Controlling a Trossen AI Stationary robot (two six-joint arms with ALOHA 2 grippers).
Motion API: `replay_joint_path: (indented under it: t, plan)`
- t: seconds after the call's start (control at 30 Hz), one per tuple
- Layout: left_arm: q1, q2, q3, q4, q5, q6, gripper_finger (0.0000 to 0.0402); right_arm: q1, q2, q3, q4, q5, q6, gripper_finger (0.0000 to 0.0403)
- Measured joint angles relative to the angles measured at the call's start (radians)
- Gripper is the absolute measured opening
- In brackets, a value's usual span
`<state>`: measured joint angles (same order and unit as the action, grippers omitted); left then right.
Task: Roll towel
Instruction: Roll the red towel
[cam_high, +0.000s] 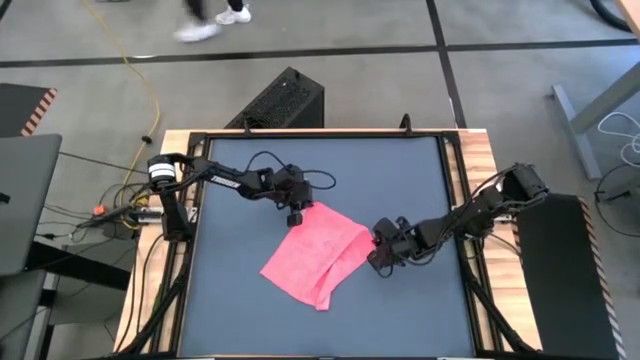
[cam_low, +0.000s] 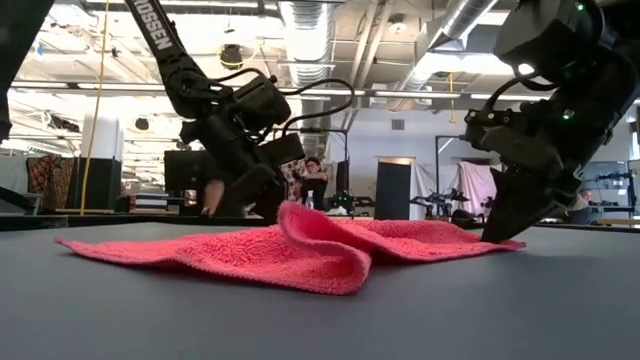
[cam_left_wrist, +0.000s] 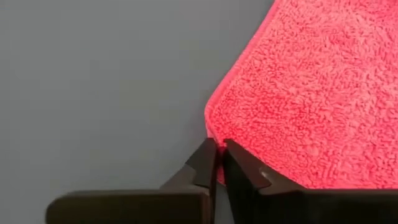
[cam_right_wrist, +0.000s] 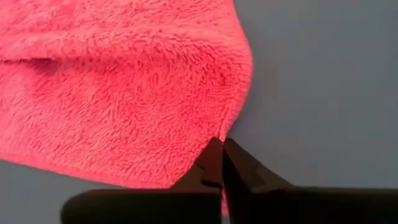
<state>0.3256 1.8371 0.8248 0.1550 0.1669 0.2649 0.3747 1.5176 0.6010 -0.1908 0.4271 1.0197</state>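
Observation:
The pink-red towel (cam_high: 315, 255) lies near the middle of the dark table as a creased sheet turned like a diamond, with a raised fold (cam_low: 320, 245) across it. My left gripper (cam_high: 295, 213) is down at its far-left corner, shut on the edge. My right gripper (cam_high: 378, 250) is down at its right corner, also shut on the edge. In the low view both arms slant down to the cloth, the left one (cam_low: 262, 195) at its far side and the right one (cam_low: 500, 225) at its right end. My left gripper pinches the towel's hemmed edge (cam_left_wrist: 210, 127) near its far-left corner between its two fingers, slanting down from the table's left. The towel lies flat on the table there. How many layers are held I cannot tell. My right gripper pinches the towel's edge (cam_right_wrist: 231, 121) at its right corner between its two fingers, slanting down from the table's right. The cloth at the fingers rests on the table and is slack. How many layers are held I cannot tell.
The table (cam_high: 240, 300) is a dark mat in a black frame with wooden strips at its sides. Bare mat surrounds the towel. A black box (cam_high: 285, 100) stands on the floor beyond the far edge, where a person's feet (cam_high: 215, 20) pass.

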Motion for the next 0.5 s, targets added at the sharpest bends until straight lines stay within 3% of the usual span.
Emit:
replay_joint_path:
  t: [0.23, 0.5]
  plan:
    - [-0.001, -0.166, -0.006, -0.089, -0.016, 0.024, 0.0, -0.067, -0.172, 0.007, -0.04, -0.002, -0.243, 0.0017]
    - [-0.002, -0.474, -0.004, -0.183, -0.085, 0.05, 0.0, -0.253, -0.324, 0.202, -0.256, 0.012, -0.793, 0.0009]
